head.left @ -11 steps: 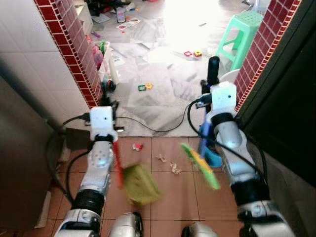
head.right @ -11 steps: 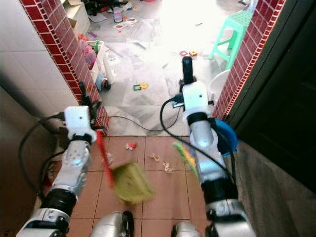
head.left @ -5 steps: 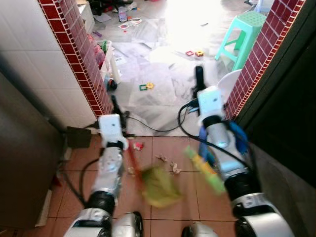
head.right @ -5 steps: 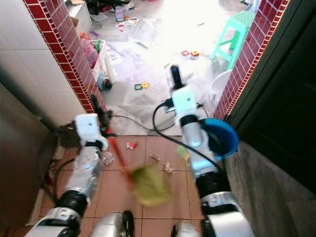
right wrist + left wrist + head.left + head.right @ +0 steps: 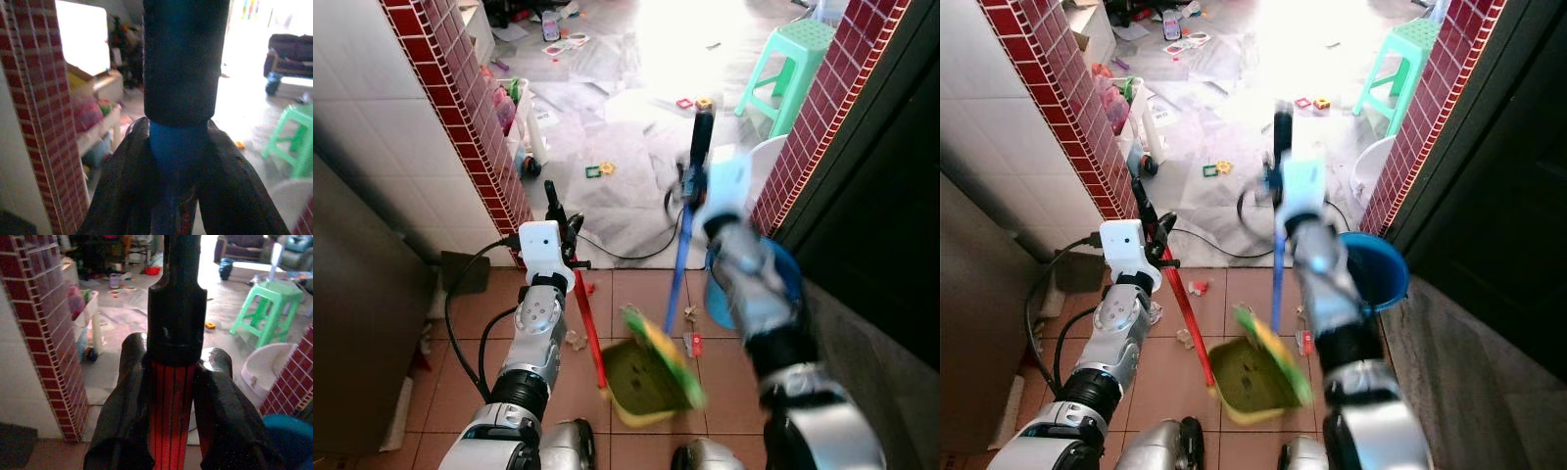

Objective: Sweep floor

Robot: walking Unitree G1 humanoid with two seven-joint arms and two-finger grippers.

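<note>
At a doorway between brick-tiled walls, the left hand (image 5: 168, 396) is clamped on the red handle (image 5: 1187, 323) of a green dustpan (image 5: 1252, 378) resting on the terracotta floor (image 5: 1170, 367). The right hand (image 5: 178, 166) is clamped on the blue broom (image 5: 1276, 274), its green bristles touching the pan's mouth. Scraps (image 5: 1185, 339) lie just beside the pan. Good sweeping here likely means keeping the pan's lip flat on the tile and drawing short strokes toward it.

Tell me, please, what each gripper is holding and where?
Left gripper clamps the dustpan's red handle near its black top; right gripper clamps the broom's blue handle below its black grip.
</note>
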